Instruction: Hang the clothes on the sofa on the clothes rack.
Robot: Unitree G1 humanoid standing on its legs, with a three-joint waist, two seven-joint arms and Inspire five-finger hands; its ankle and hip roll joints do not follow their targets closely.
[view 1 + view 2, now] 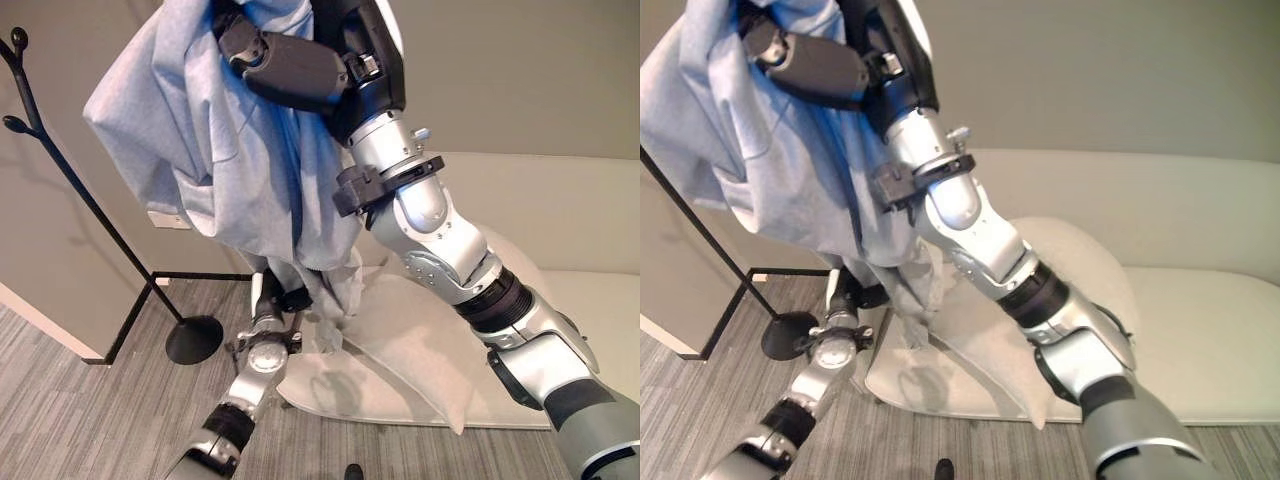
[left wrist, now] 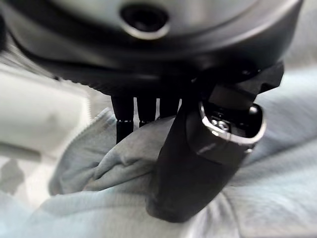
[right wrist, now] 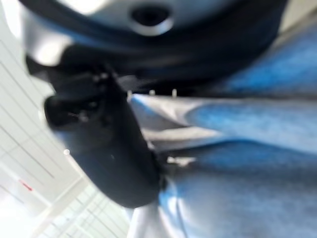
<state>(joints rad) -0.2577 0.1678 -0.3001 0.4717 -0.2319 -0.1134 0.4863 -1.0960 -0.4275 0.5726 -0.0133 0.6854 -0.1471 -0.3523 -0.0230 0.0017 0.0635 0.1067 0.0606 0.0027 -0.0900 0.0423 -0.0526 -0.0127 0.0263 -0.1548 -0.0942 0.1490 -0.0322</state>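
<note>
A light blue garment (image 1: 200,150) hangs high in the air, bunched and drooping. My right hand (image 1: 290,65) is raised above it, fingers curled into the cloth near its upper end; the right wrist view shows the thumb (image 3: 109,158) pressed on blue fabric (image 3: 237,148). Lower down, my left hand (image 1: 272,298) is closing on the garment's trailing end, thumb (image 2: 198,163) and fingers around a fold (image 2: 114,163). The black clothes rack (image 1: 60,170) stands to the left of the garment, its hooks bare, its round base (image 1: 195,340) on the floor.
A cream sofa (image 1: 560,220) runs along the right, with a pale cushion (image 1: 420,340) lying on its seat, a corner just over the front edge. A thin black skirting runs along the foot of the wall near the rack's base. The wall is close behind the rack.
</note>
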